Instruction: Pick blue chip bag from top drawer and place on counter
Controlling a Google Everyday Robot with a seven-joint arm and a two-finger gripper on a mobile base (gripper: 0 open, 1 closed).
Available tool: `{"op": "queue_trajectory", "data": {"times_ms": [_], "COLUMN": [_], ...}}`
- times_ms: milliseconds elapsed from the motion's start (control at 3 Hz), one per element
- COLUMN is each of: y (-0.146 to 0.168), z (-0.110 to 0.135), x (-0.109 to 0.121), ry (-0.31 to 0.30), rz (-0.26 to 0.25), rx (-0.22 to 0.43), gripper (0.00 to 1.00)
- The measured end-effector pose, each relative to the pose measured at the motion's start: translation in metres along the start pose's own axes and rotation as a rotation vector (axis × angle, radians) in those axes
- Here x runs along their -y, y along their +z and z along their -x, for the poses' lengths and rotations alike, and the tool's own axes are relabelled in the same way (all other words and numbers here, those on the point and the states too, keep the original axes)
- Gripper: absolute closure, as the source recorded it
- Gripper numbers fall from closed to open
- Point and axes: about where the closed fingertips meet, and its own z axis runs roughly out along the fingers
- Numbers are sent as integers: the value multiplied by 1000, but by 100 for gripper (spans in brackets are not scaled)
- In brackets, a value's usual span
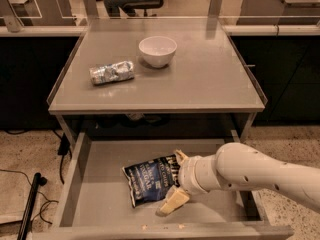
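The blue chip bag lies flat on the bottom of the open top drawer, a little left of the middle, with its white lettering up. My gripper comes in from the right on a thick white arm and sits at the bag's right edge. One cream fingertip rests by the bag's lower right corner and the other pokes out by its upper right corner. The counter is above the drawer.
A white bowl stands at the middle back of the counter. A silvery wrinkled packet lies to its left. Black cabinets flank the table. A dark pole leans on the floor at the left.
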Motion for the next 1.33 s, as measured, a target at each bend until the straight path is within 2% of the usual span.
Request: {"op": "queue_trajectory", "data": {"times_ms": [333, 667, 1333], "y": [3, 3, 3], "z": [-1, -1, -1], "x": [4, 4, 4], "ry": [-1, -1, -1], "rz": [-15, -15, -14], "rx": [3, 3, 3], "gripper": [0, 19, 65]}}
